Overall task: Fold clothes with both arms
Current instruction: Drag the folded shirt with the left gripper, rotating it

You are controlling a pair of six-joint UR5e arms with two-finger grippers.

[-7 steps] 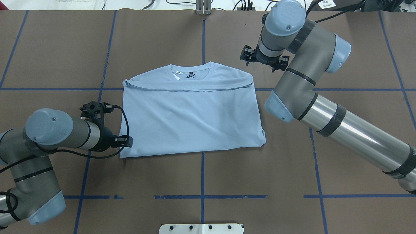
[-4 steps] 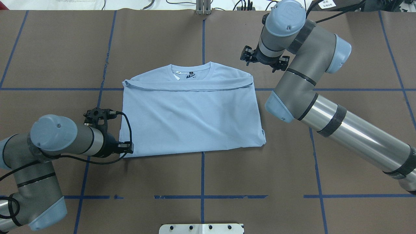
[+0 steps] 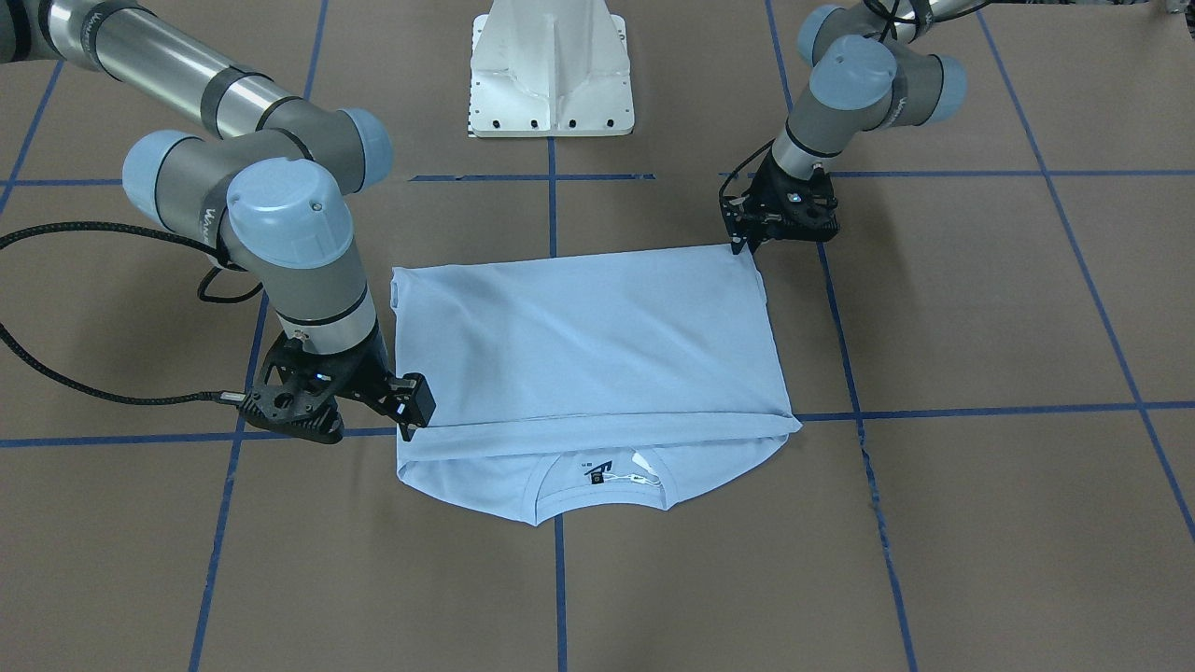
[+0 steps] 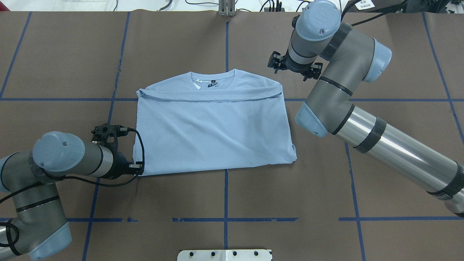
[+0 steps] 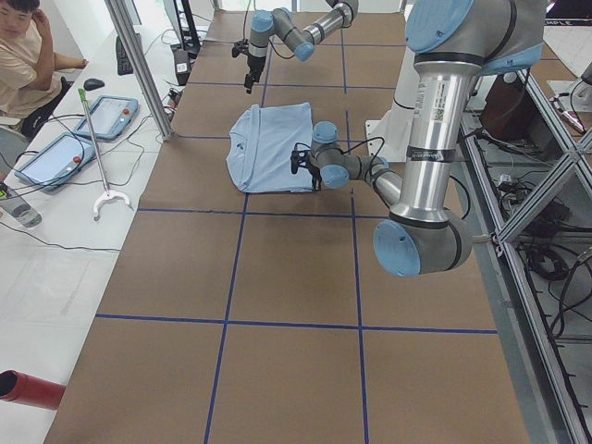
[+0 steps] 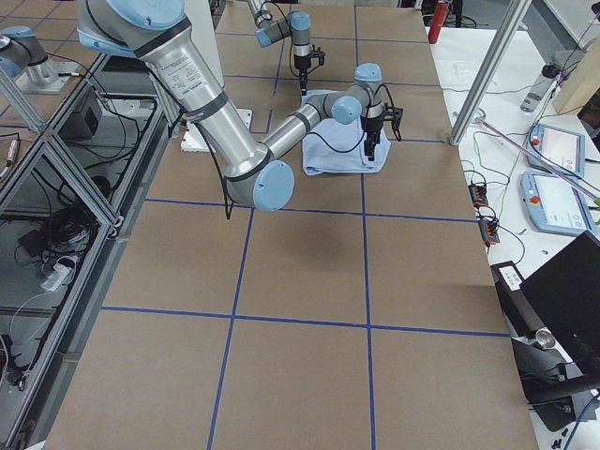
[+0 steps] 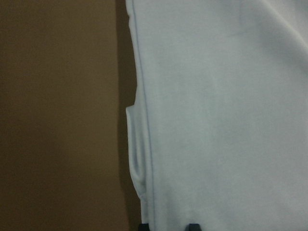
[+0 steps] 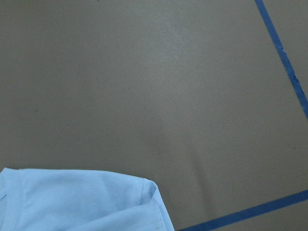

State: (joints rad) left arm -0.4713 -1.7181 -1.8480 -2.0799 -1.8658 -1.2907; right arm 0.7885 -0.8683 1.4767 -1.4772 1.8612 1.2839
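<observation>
The light blue T-shirt (image 4: 214, 134) lies flat mid-table, its lower half folded up over the chest, with the collar and dark label (image 3: 597, 473) at the far side; the print is hidden. It also shows in the front view (image 3: 579, 345). My left gripper (image 4: 139, 167) sits low at the shirt's near left corner (image 3: 744, 241). Its fingertips (image 7: 192, 226) are closing on the cloth edge. My right gripper (image 3: 408, 425) hangs just off the shirt's far right shoulder, fingers apart, holding nothing. In the overhead view it is in plain sight.
The white pedestal base (image 3: 551, 84) stands at the table's near edge. Blue tape lines (image 4: 226, 195) cross the brown table cover. An operator (image 5: 23, 46) sits by a side table with tablets (image 5: 102, 116) beyond the far edge.
My left gripper has moved along the shirt's left edge toward the robot, down to the near left corner. The right arm and the shirt have barely moved.
</observation>
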